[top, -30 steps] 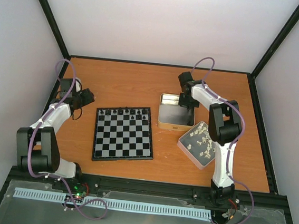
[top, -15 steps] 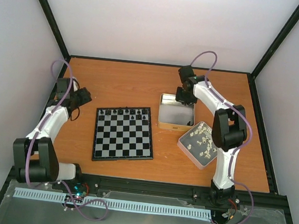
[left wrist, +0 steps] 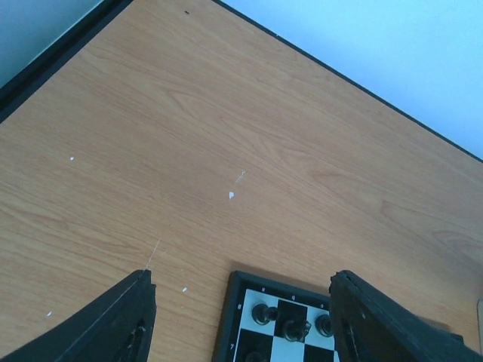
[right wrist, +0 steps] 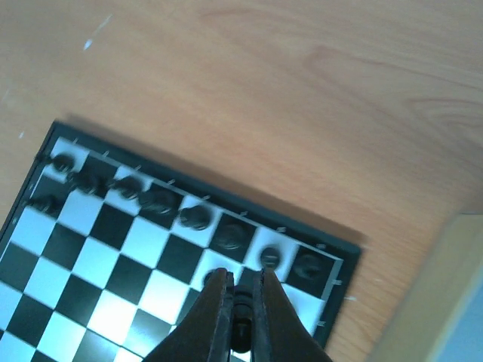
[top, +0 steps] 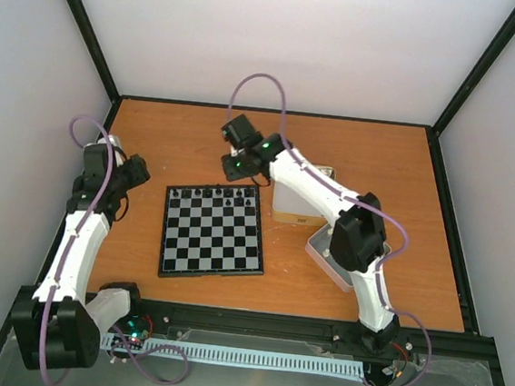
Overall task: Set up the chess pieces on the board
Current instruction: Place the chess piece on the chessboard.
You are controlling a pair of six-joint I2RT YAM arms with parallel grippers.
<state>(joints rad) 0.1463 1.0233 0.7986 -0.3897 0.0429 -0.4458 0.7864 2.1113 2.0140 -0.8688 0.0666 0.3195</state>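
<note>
The board (top: 213, 232) lies on the table left of centre, with several black chess pieces (top: 214, 192) in its far rows. My right gripper (top: 239, 166) hangs over the board's far right corner. In the right wrist view its jaws (right wrist: 241, 298) are shut on a black chess piece (right wrist: 241, 328), held above the board (right wrist: 113, 264) near the back-row pieces (right wrist: 192, 217). My left gripper (top: 137, 171) is open and empty over bare table left of the board. The left wrist view shows the board's far left corner (left wrist: 245, 320) with three black pieces (left wrist: 290, 326) between its fingertips (left wrist: 136, 309).
A silver tin (top: 297, 210) stands right of the board, partly under the right arm. A second tin (top: 323, 252) behind that arm holds the cream-white pieces, mostly hidden. Black frame rails edge the table.
My right gripper swung left from the silver tin to the board's far right corner, carrying a black piece. My left arm drew back and shifted slightly left.
</note>
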